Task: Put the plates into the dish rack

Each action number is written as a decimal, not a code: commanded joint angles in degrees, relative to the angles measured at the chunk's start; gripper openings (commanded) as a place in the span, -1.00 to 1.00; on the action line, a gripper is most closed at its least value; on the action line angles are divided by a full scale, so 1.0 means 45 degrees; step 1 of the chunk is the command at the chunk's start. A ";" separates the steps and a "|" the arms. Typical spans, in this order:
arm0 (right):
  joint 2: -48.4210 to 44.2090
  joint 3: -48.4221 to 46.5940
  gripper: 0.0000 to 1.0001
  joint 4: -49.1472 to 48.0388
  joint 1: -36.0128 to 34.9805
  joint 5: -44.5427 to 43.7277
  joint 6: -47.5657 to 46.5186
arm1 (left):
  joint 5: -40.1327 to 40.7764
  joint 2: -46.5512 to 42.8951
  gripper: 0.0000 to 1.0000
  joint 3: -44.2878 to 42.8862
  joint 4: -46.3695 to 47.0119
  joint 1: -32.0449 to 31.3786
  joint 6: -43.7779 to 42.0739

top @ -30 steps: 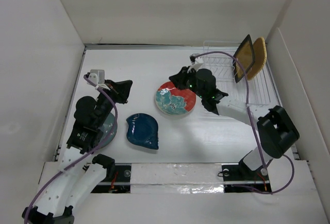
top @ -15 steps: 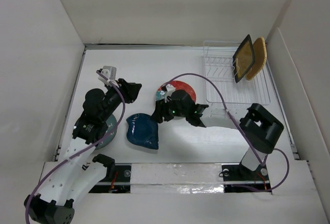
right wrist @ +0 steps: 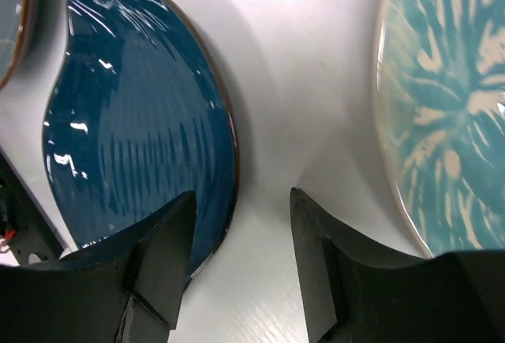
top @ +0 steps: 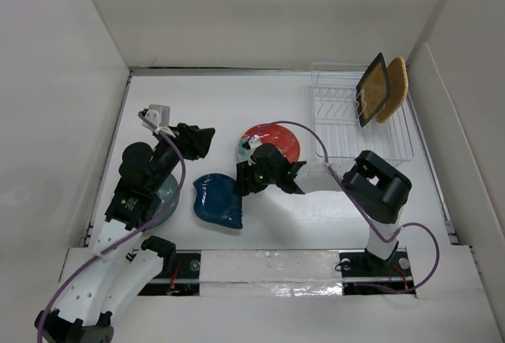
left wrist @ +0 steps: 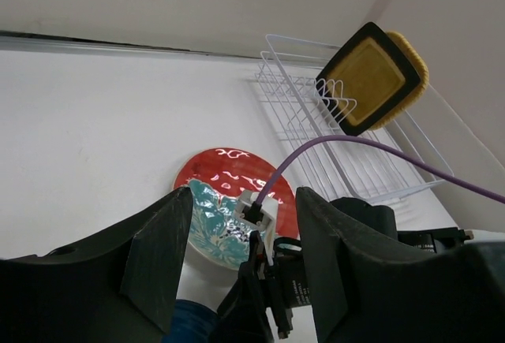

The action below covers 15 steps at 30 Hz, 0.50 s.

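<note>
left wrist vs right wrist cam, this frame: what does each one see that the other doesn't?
Only the left wrist view: the dish rack, with the square yellow plate and orange plate standing in it, and the right arm crossing in front.
Only the right wrist view: a sliver of the teal-grey plate in the top-left corner.
Both: the red flowered plate and the dark blue leaf plate, the latter just a scrap at the left wrist view's bottom edge.
The left gripper and right gripper are each open and empty in their own view.
</note>
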<state>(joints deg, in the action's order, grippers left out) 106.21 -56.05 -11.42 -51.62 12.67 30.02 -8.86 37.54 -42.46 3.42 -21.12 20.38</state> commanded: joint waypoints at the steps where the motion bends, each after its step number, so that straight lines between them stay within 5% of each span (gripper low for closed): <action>1: 0.0613 -0.0492 0.12 -0.0352 -0.0112 0.0445 0.0184 | -0.0022 -0.0139 0.04 -0.0194 0.0236 0.0046 -0.0232; 5: 0.1064 -0.1097 -0.01 -0.0469 -0.0112 0.0486 0.0262 | -0.0062 -0.0178 0.04 -0.0155 0.0334 0.0046 -0.0232; 12: 0.0872 -0.0944 -1.00 -0.0801 -0.0112 0.0349 0.0612 | 0.0094 -0.0549 0.04 -0.0194 0.0217 0.0046 -0.0271; 15: 0.0074 -0.0689 -1.00 -0.1114 -0.0112 0.0642 0.0575 | 0.0017 -0.0744 0.05 -0.0194 0.0275 0.0046 -0.0252</action>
<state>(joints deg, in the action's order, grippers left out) 110.61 -59.94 -14.63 -51.64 15.44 34.00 -8.78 35.64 -42.46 2.31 -21.12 19.97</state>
